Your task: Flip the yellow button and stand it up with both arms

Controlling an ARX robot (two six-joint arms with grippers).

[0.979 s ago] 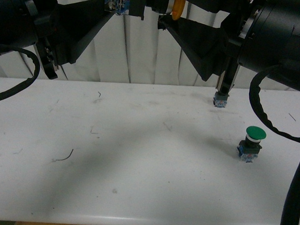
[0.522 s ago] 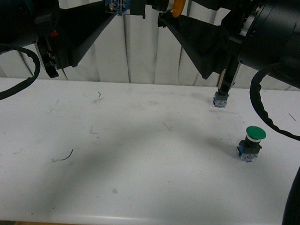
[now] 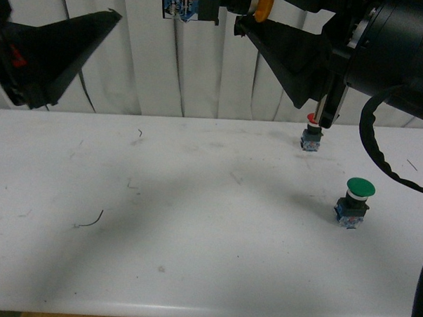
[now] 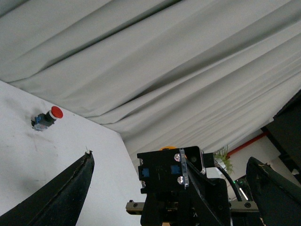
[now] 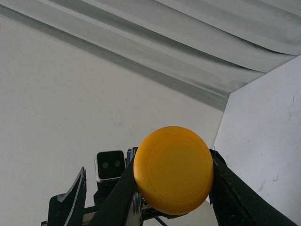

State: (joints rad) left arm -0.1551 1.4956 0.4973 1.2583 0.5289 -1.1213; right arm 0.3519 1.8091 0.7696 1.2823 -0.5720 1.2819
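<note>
The yellow button (image 3: 262, 6) hangs high in the air at the top of the front view. It lies sideways, cap to the right and blue-grey base (image 3: 182, 3) to the left. My right gripper (image 3: 240, 14) is shut on it. In the right wrist view the round yellow cap (image 5: 173, 169) sits between the two black fingers (image 5: 240, 197). My left gripper (image 4: 169, 197) is open and empty. Its fingers (image 4: 61, 197) stand wide apart to the left of the button's base (image 4: 164, 172) without touching it. One left finger (image 3: 62, 47) shows at the upper left of the front view.
A red-capped button (image 3: 311, 135) stands on the white table (image 3: 195, 221) at the back right, also in the left wrist view (image 4: 46, 117). A green-capped button (image 3: 356, 200) stands nearer on the right. Grey curtains hang behind. A black cable (image 3: 380, 159) loops at the right.
My left gripper has drawn away to the left from the button's base and now stands apart from it. The right gripper with the button has shifted slightly right, uncovering the red cap.
</note>
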